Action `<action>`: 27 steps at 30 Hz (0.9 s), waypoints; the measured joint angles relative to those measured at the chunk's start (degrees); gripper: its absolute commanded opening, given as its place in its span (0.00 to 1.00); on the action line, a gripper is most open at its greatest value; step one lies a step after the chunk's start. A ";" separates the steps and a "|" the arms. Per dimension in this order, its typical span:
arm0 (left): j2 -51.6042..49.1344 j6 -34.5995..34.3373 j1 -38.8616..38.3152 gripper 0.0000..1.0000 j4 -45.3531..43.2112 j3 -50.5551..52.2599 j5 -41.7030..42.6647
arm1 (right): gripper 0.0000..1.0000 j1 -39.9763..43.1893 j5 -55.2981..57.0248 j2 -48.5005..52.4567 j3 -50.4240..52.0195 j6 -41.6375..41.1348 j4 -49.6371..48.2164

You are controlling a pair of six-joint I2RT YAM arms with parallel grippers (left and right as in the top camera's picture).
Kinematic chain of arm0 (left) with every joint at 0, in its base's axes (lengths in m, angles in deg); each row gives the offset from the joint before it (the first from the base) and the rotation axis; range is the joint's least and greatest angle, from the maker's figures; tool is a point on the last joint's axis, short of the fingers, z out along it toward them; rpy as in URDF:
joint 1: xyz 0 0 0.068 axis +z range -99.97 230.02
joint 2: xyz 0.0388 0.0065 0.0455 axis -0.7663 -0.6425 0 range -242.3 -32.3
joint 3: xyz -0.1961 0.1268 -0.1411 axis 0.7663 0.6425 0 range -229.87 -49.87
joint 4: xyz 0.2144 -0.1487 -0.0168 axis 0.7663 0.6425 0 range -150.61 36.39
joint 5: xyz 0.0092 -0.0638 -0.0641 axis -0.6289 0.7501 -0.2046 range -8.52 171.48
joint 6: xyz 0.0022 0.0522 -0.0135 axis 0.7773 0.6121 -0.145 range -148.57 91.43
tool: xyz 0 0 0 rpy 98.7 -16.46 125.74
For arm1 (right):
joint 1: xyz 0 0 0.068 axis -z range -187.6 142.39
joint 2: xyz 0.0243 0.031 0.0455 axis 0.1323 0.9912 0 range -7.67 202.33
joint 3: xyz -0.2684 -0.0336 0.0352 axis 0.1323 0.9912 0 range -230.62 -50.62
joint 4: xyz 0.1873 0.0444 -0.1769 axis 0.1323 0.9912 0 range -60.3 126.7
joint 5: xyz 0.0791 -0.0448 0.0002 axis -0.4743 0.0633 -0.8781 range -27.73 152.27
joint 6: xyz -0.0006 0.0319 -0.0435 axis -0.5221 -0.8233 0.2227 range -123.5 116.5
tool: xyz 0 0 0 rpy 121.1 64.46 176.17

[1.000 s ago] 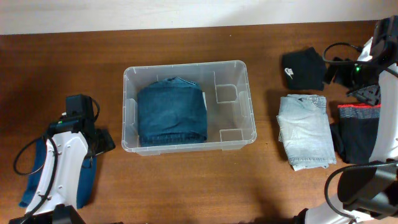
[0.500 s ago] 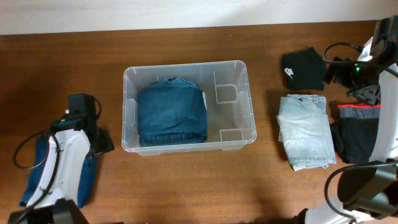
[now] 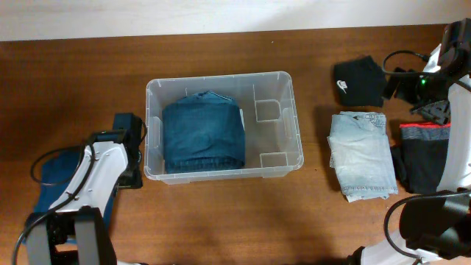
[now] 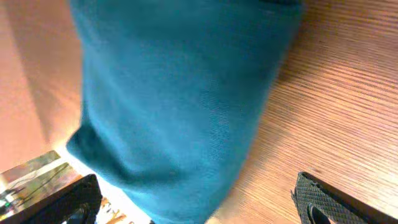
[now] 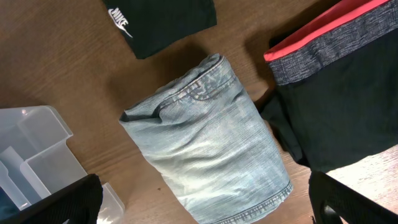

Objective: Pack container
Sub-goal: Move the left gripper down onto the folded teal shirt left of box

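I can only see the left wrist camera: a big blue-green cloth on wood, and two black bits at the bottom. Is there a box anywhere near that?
Observer: Yes. From overhead, a clear container sits mid-table, right beside the left gripper.
Operator: Is there anything in it?
Observer: One pair of folded dark blue jeans fills its left part. There are no clothes in its right part.
Operator: Are there more clothes waiting?
Observer: Three, on the far right: light denim jeans, a black top with a white logo, and a black garment with a red band.
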 measured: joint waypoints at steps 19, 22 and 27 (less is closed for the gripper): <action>-3.26 -4.55 0.11 0.99 -2.51 2.62 2.67 | 0.99 0.02 0.00 0.00 0.00 0.04 0.00; -3.26 -4.87 0.11 0.99 -3.52 3.54 2.93 | 0.98 0.02 0.00 0.00 0.00 0.02 0.00; -3.26 -5.77 0.11 0.99 -6.21 5.68 3.54 | 0.98 0.00 0.00 0.00 0.00 -0.02 0.00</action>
